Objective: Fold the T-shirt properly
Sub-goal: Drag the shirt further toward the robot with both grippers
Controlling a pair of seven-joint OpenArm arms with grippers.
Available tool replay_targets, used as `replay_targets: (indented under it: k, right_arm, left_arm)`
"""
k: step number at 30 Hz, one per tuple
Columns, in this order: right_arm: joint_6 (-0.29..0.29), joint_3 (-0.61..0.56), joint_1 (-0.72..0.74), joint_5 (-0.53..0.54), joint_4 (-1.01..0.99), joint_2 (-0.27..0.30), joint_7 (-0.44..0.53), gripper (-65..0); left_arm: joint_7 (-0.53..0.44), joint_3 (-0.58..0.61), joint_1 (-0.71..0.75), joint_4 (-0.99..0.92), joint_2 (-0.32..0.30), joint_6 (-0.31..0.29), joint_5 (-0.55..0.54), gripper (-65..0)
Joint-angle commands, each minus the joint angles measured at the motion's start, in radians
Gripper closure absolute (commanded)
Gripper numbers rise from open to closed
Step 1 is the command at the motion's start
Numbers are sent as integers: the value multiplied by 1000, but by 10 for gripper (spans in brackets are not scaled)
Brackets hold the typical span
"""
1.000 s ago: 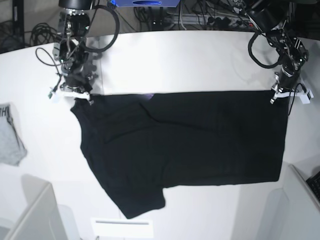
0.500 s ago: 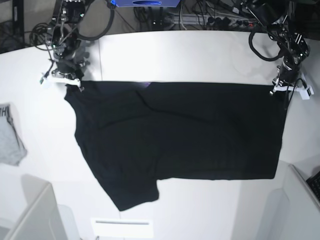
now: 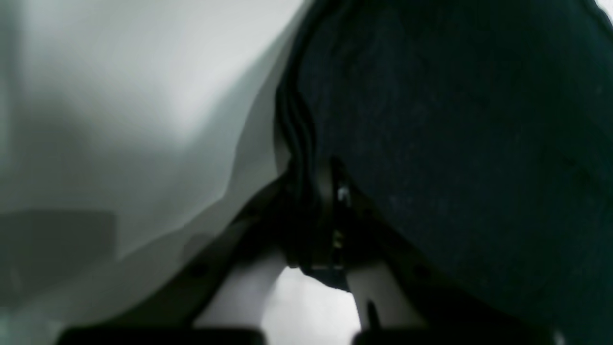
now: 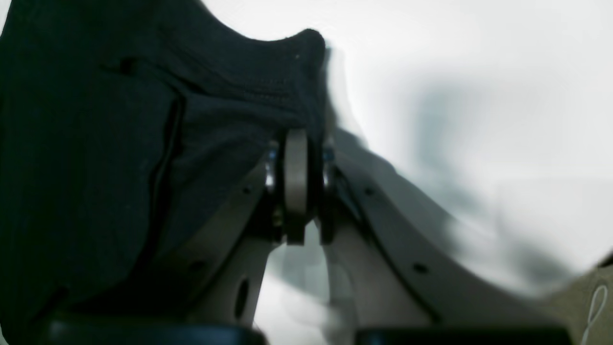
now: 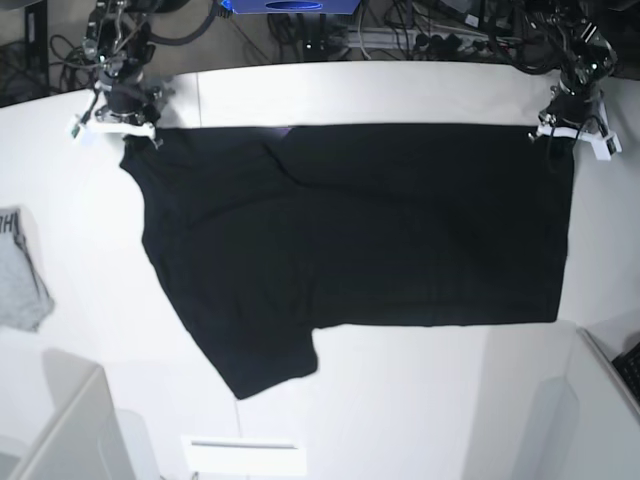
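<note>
The black T-shirt [image 5: 350, 230] hangs stretched between both arms over the white table [image 5: 420, 95], its top edge taut and level near the table's far side, one sleeve drooping at the lower left. At the shirt's upper right corner, my left gripper [image 5: 572, 132] is shut on it; the left wrist view shows its jaws pinching several folds of black cloth [image 3: 306, 143]. My right gripper [image 5: 112, 124] is shut on the upper left corner, and the right wrist view shows the T-shirt's hem [image 4: 287, 86] clamped between its fingers [image 4: 296, 182].
A small grey garment [image 5: 20, 275] with dark lettering lies at the table's left edge. Cables and a blue box [image 5: 290, 8] sit behind the table. White bins stand at the lower left [image 5: 60, 430] and lower right [image 5: 600, 400]. A white slip [image 5: 245, 455] lies near the front edge.
Both arms have carried the shirt's top edge toward the far side of the table, dragging the whole shirt with it. Both grips have held.
</note>
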Motion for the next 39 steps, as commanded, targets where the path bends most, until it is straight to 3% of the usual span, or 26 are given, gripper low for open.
replay_targets:
  k: [1, 12, 32, 33, 34, 37, 39]
  right_arm:
    - [2, 7, -15, -5, 25, 9, 24, 0]
    - [2, 110, -101, -5, 45, 4, 24, 0]
    - [2, 105, -155, -5, 80, 2, 24, 0]
    - [2, 107, -155, -5, 80, 2, 24, -23]
    - [2, 108, -155, -5, 80, 2, 24, -95]
    - [2, 110, -153, -5, 106, 2, 24, -282]
    - [2, 112, -153, -5, 134, 2, 24, -320]
  left_arm:
    - [24, -2, 20, 18, -2, 8, 21, 0]
    - [24, -7, 137, 101, 19, 8, 21, 0]
    - [24, -10, 197, 136, 50, 8, 19, 0]
    - [24, -10, 198, 150, 51, 8, 19, 0]
    - [24, -10, 204, 167, 53, 8, 19, -46]
    - [24, -11, 227, 228, 61, 8, 18, -276]
    - [24, -33, 227, 268, 76, 8, 18, -395]
